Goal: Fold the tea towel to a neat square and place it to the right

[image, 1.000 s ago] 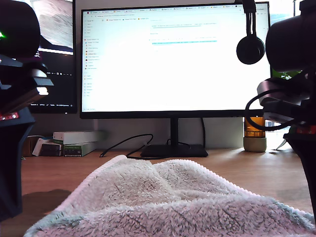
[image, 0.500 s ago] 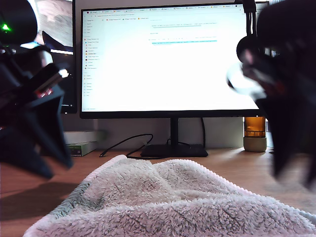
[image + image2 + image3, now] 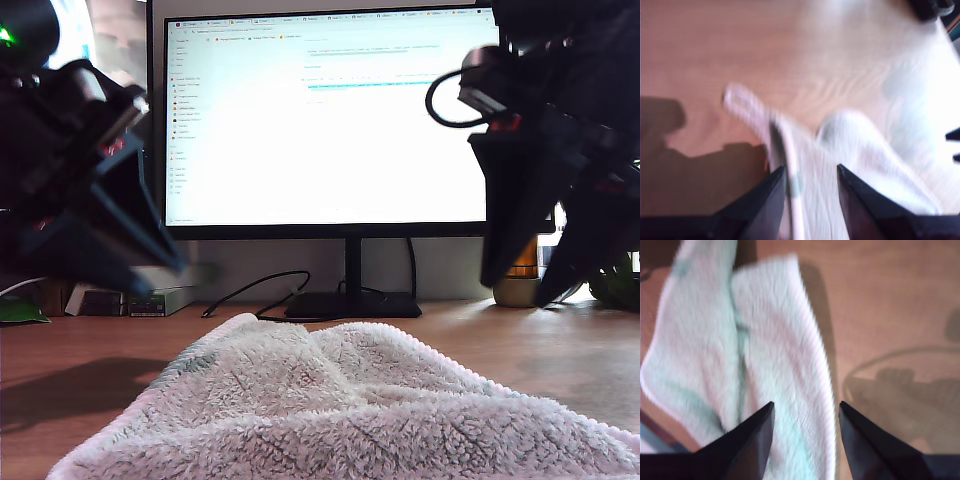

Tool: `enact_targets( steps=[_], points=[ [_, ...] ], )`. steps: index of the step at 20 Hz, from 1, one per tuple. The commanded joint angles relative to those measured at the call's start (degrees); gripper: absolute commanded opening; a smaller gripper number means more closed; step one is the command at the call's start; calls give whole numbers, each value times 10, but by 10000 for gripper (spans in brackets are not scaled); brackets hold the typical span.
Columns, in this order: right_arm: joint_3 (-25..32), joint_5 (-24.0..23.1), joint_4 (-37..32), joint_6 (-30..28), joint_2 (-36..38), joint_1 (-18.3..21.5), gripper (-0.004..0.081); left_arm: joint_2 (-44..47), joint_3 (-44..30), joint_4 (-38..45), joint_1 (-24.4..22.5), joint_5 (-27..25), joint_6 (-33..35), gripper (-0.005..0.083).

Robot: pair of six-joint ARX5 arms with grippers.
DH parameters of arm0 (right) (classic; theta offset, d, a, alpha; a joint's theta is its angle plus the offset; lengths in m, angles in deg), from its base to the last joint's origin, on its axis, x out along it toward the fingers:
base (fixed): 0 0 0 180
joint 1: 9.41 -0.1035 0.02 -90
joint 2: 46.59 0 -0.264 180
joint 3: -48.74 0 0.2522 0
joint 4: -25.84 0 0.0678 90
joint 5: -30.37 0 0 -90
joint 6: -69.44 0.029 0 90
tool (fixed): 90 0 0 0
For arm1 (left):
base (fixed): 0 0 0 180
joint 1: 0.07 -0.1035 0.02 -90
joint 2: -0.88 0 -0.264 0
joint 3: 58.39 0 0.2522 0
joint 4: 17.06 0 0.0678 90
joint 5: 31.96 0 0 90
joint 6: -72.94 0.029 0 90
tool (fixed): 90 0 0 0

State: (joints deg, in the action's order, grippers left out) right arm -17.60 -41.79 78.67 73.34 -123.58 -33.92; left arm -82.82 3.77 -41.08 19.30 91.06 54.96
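The tea towel, fluffy off-white fleece with a pale pink trim, lies rumpled on the wooden desk in front of the monitor in the exterior view. My first gripper is open above a trimmed edge of the tea towel, with blurred wood beside it. My second gripper is open over a long fold of the tea towel, nothing held between its fingers. In the exterior view one dark arm hangs at the left and another at the right; which is which I cannot tell.
A large lit monitor on a black stand fills the back. Small boxes sit at the exterior view's left, an amber jar at its right behind the arm. A black cable runs along the desk.
Both arms have swung inward and upward, blurred with motion. The arm at the exterior view's right now covers the hanging headphones. The tea towel has stayed put.
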Motion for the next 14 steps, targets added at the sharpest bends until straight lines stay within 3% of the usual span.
enact_targets(
  steps=[1,7,10,14],
  points=[
    [-13,2,-11,-14,2,4,368,-45,28,0,2,9,3,284],
    [-22,2,-28,-27,2,7,368,-158,153,-112,3,18,4,284],
    [-22,0,-41,-29,1,8,368,-189,174,-159,12,28,5,284],
    [-22,0,-54,-30,0,14,368,-200,175,-158,30,25,4,284]
  ],
)
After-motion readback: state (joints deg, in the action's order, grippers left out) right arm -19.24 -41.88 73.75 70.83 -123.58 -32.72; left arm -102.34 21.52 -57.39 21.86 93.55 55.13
